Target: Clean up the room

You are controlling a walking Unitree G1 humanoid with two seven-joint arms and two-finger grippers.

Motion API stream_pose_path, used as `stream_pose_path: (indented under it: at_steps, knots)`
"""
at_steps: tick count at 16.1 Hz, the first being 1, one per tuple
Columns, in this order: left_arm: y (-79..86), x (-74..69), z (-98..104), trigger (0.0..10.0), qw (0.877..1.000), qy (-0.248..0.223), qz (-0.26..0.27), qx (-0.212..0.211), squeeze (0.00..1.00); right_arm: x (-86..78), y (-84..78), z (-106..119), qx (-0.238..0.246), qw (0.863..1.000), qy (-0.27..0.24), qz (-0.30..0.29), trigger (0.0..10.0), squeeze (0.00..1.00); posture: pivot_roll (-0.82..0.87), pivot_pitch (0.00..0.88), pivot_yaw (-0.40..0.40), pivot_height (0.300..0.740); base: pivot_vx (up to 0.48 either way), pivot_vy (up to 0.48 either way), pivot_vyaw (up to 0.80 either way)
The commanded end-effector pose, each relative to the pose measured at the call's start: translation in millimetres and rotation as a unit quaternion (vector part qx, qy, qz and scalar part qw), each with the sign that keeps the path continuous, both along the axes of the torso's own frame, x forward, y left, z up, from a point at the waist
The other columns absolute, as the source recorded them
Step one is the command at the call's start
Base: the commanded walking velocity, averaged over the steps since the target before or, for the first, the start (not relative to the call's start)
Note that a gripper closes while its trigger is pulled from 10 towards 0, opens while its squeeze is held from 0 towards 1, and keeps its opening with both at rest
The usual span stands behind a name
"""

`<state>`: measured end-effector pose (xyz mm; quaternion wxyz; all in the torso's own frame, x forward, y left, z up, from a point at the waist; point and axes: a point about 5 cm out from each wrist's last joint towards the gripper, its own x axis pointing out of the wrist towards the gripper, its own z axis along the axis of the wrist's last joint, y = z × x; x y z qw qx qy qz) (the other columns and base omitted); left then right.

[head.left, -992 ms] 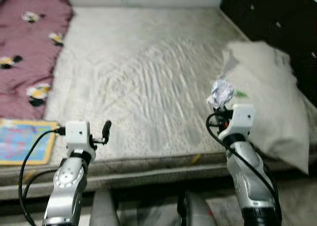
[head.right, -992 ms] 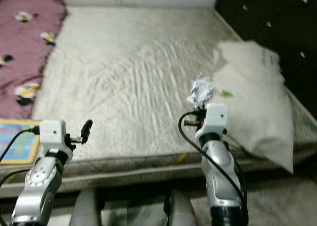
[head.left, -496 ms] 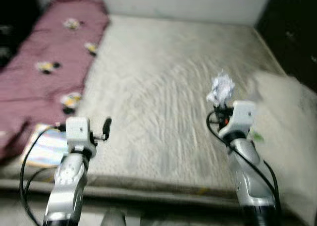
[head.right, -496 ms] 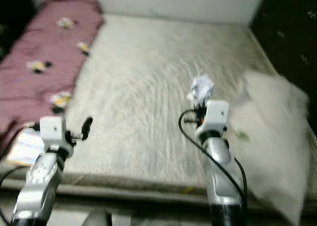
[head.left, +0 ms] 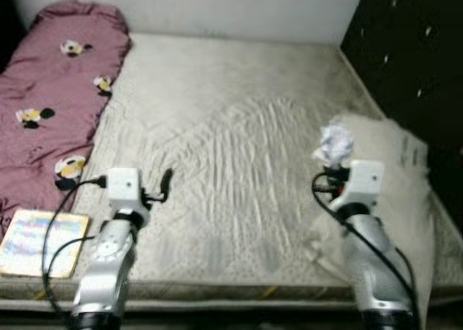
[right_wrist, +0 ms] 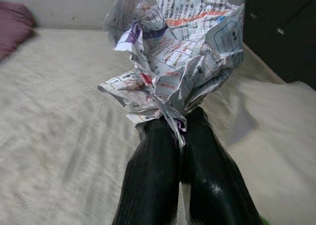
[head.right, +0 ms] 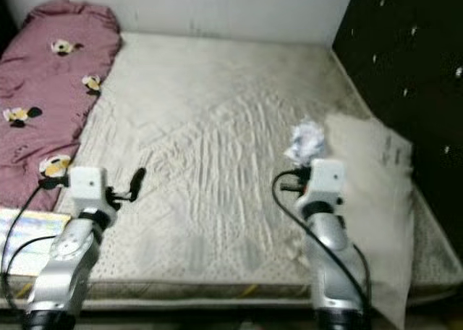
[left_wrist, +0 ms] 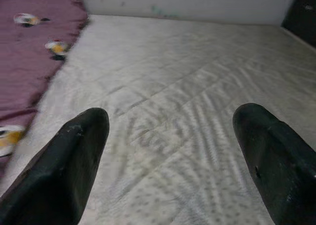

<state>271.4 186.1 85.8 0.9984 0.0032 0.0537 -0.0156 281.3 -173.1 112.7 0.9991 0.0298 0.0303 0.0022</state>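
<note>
Since the earlier frames the head camera has been swung and raised, so that more of the mattress (head.left: 239,149) and the white wall behind it are taken in; the arms have moved higher and sideways, and the paper remains pinched. Item: crumpled printed paper (right_wrist: 173,57), a white wad with red and purple print, held above the mattress near its right edge, just beside the pillow (head.left: 405,200). It is clamped at its lower tip by the right gripper (right_wrist: 180,131), whose two black fingers (right_wrist: 153,180) are pressed together on it. Item: left gripper (left_wrist: 170,151), held over the front left part of the mattress, its fingers (left_wrist: 74,161) spread wide apart with nothing between them. Item: mattress, off-white, quilted and rippled at the centre, dotted along the front edge. Item: maroon blanket (head.left: 51,98) with cartoon mouse motifs, laid along the left edge of the mattress up to the far left corner. Item: flat colourful book or board (head.left: 40,243), yellow-bordered, lying at the front left corner. Item: pillow, off-white with a printed label, lying along the right edge against a dark panel (head.left: 412,62) dotted with light spots.
</note>
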Motion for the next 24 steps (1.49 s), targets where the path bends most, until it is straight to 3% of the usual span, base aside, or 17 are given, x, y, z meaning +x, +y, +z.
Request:
stream_pose_path:
  at_steps: [1,6,8,10,13,16,20,24]
  knots:
    - [7.3,-4.6,-5.3,10.0,1.000,0.011,0.011,-0.001,0.00,1.2,3.7,2.5,0.002,1.000,-0.002,0.006,10.0,0.00,-0.03,0.000,-0.067,0.740,0.000,0.000,0.00]
    - [7.2,-5.4,-6.6,10.0,1.000,0.013,0.013,-0.002,0.00,0.9,1.4,-6.6,-0.024,0.999,0.026,-0.013,10.0,0.00,-0.03,0.000,-0.069,0.740,0.000,0.366,0.00]
    - [9.7,-7.1,-6.8,10.0,1.000,0.011,0.016,-0.002,0.00,-3.4,9.2,-8.7,-0.011,0.999,0.020,0.026,10.0,0.00,-0.03,0.000,-0.070,0.740,0.000,0.480,0.00]
    - [8.9,-8.9,-5.0,10.0,1.000,0.004,-0.003,0.024,0.00,-8.8,4.0,-12.9,-0.002,0.999,0.030,0.017,10.0,0.00,-0.02,0.000,-0.071,0.740,0.000,0.480,0.00]
    - [11.7,-15.8,-11.4,10.0,0.999,0.026,-0.011,0.020,0.00,-18.0,-3.1,-15.4,-0.010,0.999,0.032,0.020,10.0,0.00,-0.03,0.000,-0.070,0.740,0.000,0.480,0.00]
    - [11.8,-10.3,-6.1,10.0,0.999,0.018,-0.013,0.025,0.00,-12.4,4.2,-10.4,-0.004,0.999,0.020,0.044,10.0,0.00,-0.02,0.000,-0.071,0.740,0.000,0.480,0.00]
    - [18.4,-18.0,-6.8,10.0,1.000,0.024,0.008,0.013,0.00,-14.2,10.5,-15.6,0.000,0.998,0.027,0.050,10.0,0.00,-0.02,0.000,-0.056,0.740,0.000,0.480,0.00]
    - [11.3,-17.5,-10.8,10.0,1.000,0.029,-0.001,0.004,0.00,-14.7,7.9,-20.4,0.003,0.998,0.040,0.051,10.0,0.00,-0.03,0.000,-0.070,0.740,0.000,0.455,-0.80]
